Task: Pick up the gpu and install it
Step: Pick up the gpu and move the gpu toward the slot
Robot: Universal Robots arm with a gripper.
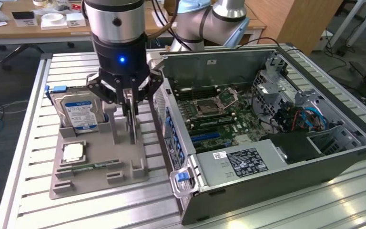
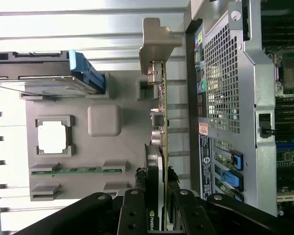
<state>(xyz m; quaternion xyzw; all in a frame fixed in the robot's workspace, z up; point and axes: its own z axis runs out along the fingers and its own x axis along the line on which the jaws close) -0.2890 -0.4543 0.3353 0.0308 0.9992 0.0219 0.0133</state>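
Observation:
The gpu (image 1: 132,128) is a thin dark card standing on edge in the grey holder (image 1: 87,183), between the hard drive and the open computer case (image 1: 247,164). In the wrist view the gpu (image 2: 162,122) is seen edge-on, its silver bracket (image 2: 154,44) at the far end. My gripper (image 1: 130,106) comes straight down over the card. Its black fingers (image 2: 135,208) press either side of the card's black face, so my gripper (image 2: 159,198) is shut on it. The card's lower edge sits at the holder.
The holder also carries an upright silver hard drive (image 1: 75,112), a square processor (image 1: 74,151) and a green memory stick (image 1: 97,166). The case lies open on its side, showing the motherboard (image 1: 215,114) with blue slots (image 1: 205,137). A slatted metal table (image 1: 30,143) lies underneath.

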